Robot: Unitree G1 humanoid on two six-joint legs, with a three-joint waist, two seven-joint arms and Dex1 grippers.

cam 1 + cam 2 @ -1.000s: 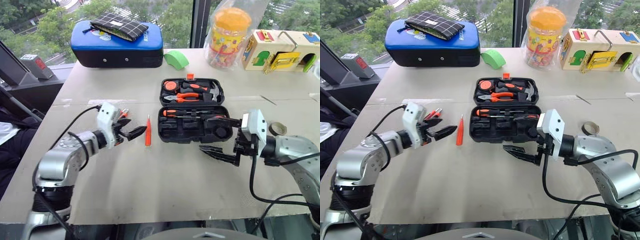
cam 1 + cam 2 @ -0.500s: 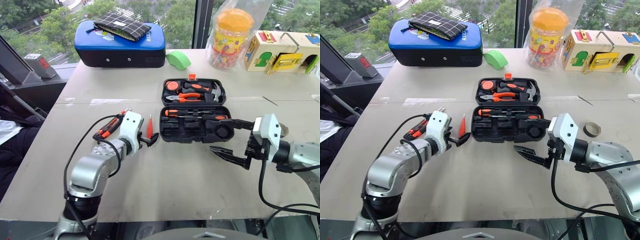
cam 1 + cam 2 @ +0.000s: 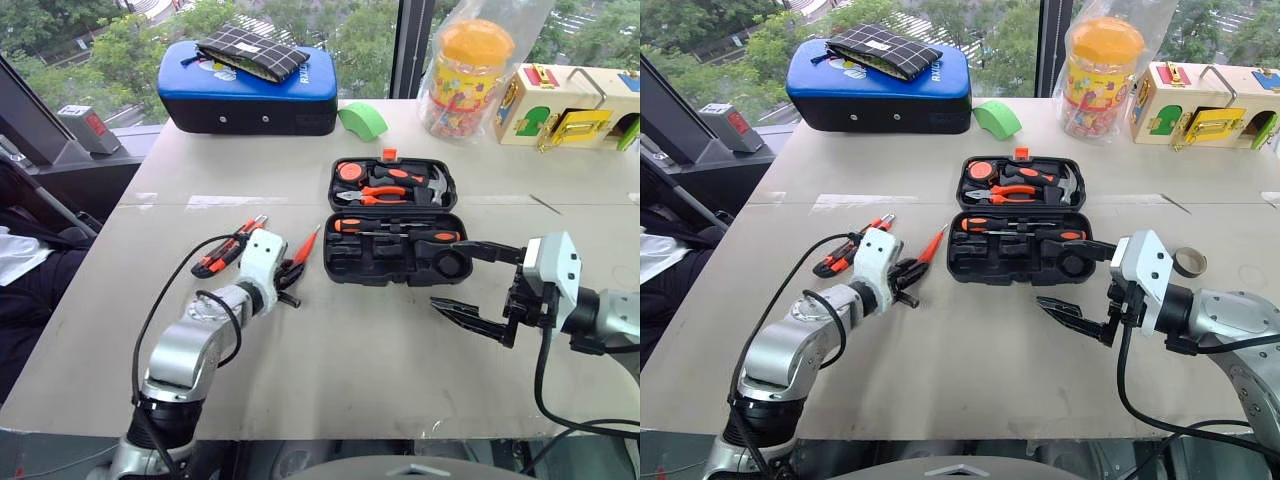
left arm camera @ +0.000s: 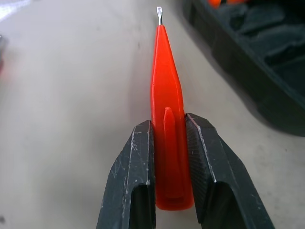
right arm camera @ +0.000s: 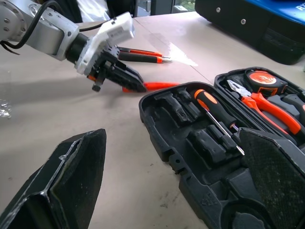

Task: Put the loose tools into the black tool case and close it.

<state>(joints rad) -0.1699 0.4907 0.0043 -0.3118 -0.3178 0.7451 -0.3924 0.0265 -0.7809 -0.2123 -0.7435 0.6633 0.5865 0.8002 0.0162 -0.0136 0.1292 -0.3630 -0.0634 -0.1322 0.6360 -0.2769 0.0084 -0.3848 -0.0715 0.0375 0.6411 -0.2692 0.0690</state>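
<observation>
Left fingers (image 4: 172, 157) pinch the small orange screwdriver (image 4: 167, 119) at frame centre-left; right fingers (image 3: 470, 285) are spread. Black tool case (image 3: 392, 250) lies open centre-frame, several tools (image 3: 395, 228) seated, other tools (image 3: 228, 248) loose on the desk (image 3: 350, 370)

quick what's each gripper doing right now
Left gripper: closed on the small all-orange screwdriver, beside the black tool case.
Right gripper: open, holding nothing, near the case's front edge.

A test table (image 3: 400, 350) beside tall windows (image 3: 90, 40), with toys and cases.
</observation>
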